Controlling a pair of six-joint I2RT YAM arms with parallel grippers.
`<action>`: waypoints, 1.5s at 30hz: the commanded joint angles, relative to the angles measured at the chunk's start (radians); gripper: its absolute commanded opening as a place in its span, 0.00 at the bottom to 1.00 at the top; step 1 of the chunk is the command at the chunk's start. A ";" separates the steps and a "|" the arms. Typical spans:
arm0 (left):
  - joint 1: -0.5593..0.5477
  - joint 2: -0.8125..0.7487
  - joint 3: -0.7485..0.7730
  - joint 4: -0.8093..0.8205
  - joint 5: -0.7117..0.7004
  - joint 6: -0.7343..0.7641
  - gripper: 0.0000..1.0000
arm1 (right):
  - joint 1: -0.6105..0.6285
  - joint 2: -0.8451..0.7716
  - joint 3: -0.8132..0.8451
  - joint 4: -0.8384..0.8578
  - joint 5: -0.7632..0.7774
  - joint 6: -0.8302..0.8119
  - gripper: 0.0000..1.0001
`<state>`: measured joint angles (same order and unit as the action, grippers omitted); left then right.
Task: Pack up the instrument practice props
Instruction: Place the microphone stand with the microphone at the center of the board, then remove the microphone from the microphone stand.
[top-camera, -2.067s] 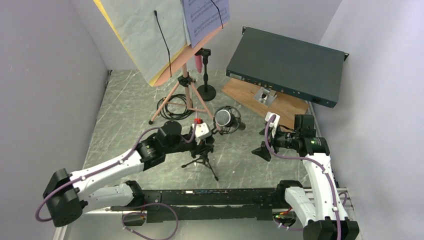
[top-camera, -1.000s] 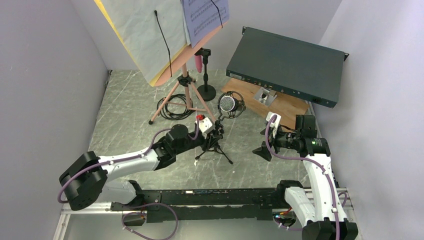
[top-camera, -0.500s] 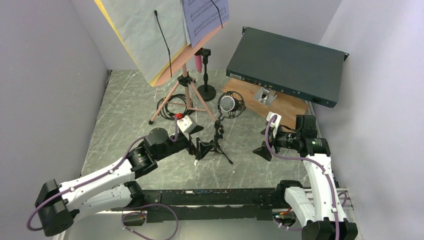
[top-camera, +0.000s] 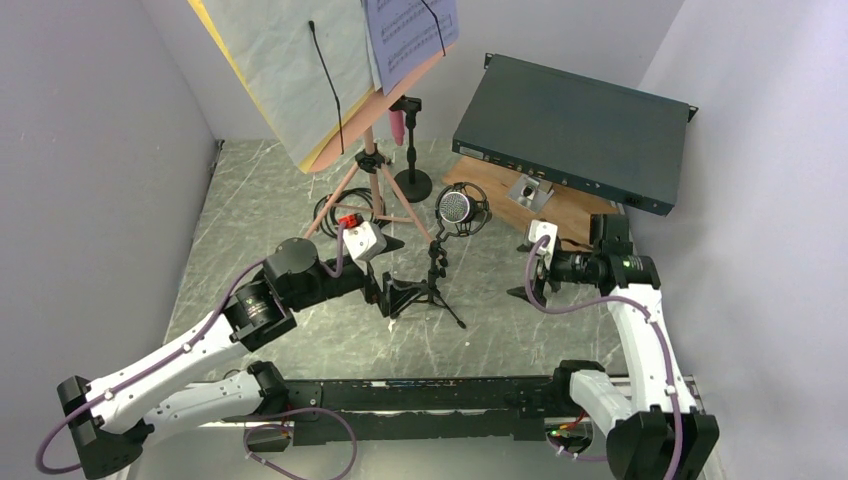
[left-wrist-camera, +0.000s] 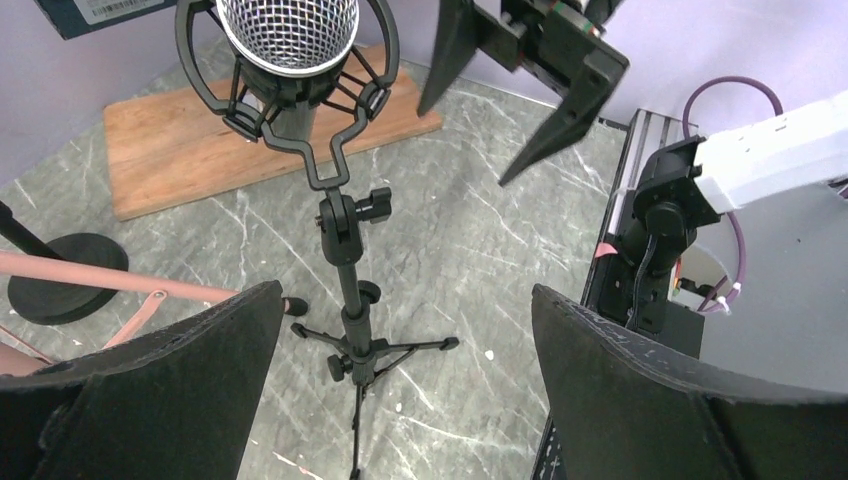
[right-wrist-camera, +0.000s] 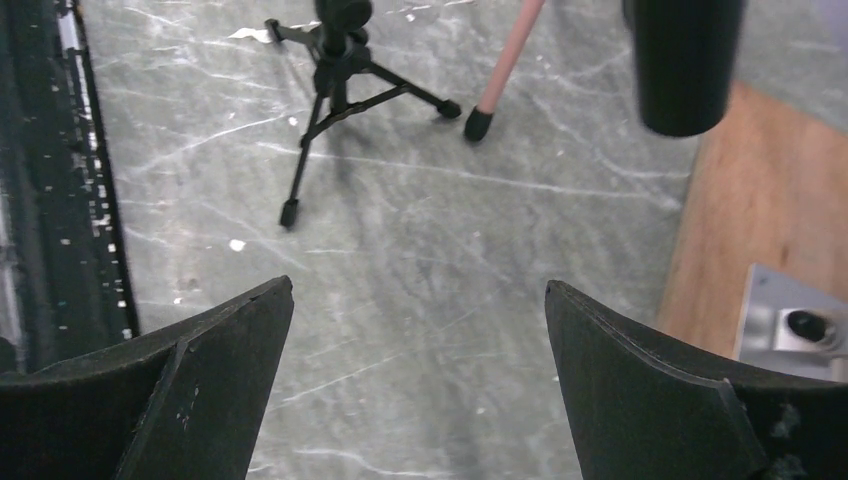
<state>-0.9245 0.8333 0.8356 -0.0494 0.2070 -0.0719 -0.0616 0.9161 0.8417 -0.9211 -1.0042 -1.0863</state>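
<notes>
A black microphone (top-camera: 453, 208) with a mesh head stands upright on its small black tripod holder (top-camera: 434, 288). My left gripper (top-camera: 398, 272) is open just left of that holder and touches nothing; in its wrist view the holder (left-wrist-camera: 347, 300) stands ahead between the spread fingers. The pink music desk (top-camera: 375, 95), carrying white and yellow sheet-music pages (top-camera: 290, 70), rises on tripod legs at the back. A pink microphone (top-camera: 398, 125) sits on a round-based stand (top-camera: 411, 182). My right gripper (top-camera: 522, 270) is open and empty, right of the black microphone.
A dark teal rack box (top-camera: 575, 130) leans at the back right over a wooden board (top-camera: 565, 212) that carries a small metal bracket (top-camera: 528, 192). A coiled black cable (top-camera: 345, 212) lies by the tripod legs. Walls close in on both sides.
My left gripper carried the black microphone stand back and right, opened, let it go and drew back to the left. The right gripper has shifted slightly toward the back.
</notes>
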 joint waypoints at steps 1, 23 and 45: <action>-0.003 -0.027 -0.008 0.000 0.020 0.033 1.00 | 0.014 0.057 0.098 0.124 -0.075 -0.090 0.99; -0.002 -0.027 -0.048 0.084 0.027 0.014 0.98 | 0.146 0.253 0.140 0.735 -0.098 0.265 0.86; -0.003 0.017 -0.001 0.115 0.058 -0.001 0.94 | 0.224 0.342 0.141 0.732 -0.058 0.110 0.50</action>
<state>-0.9245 0.8425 0.7811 -0.0006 0.2394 -0.0689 0.1596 1.2751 0.9508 -0.2081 -1.0458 -0.9237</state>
